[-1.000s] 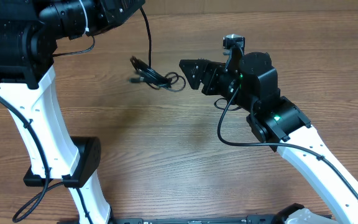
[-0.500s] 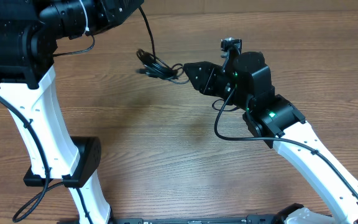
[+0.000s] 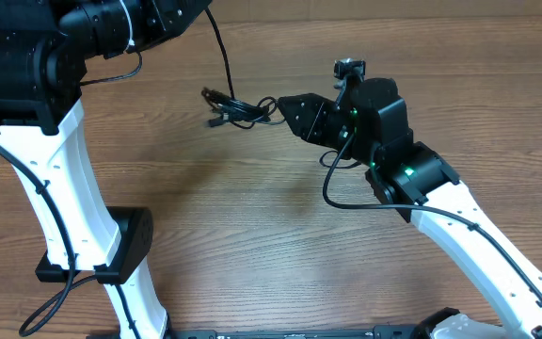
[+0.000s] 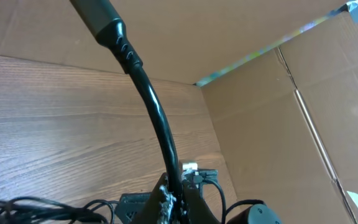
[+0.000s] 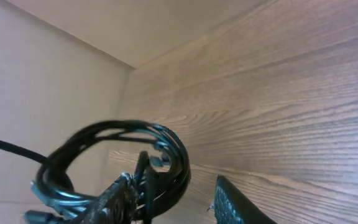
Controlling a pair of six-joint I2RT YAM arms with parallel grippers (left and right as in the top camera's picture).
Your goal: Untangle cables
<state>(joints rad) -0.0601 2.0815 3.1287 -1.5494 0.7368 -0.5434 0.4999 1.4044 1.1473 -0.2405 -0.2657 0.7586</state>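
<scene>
The cables [image 3: 238, 108] are a small black tangle hanging well above the wooden table [image 3: 252, 217]. One strand [image 3: 224, 52] rises from it to my left gripper [image 3: 200, 8] at the top edge. In the left wrist view my left gripper [image 4: 173, 202] is shut on that black strand [image 4: 157, 118], which ends in a plug sleeve [image 4: 101, 15]. My right gripper [image 3: 285, 106] touches the tangle's right side. In the right wrist view its fingers [image 5: 176, 202] stand apart, and the coiled loops [image 5: 120, 155] hang against the left finger.
The left arm's white column and black base [image 3: 92, 254] stand at front left. The right arm [image 3: 459, 226] stretches in from the lower right with its own thick cord [image 3: 346, 207]. Cardboard walls [image 4: 291, 106] border the table at the back.
My right gripper has moved slightly down against the tangle. The tangle rose a little and swung slightly right. The left arm has stayed still.
</scene>
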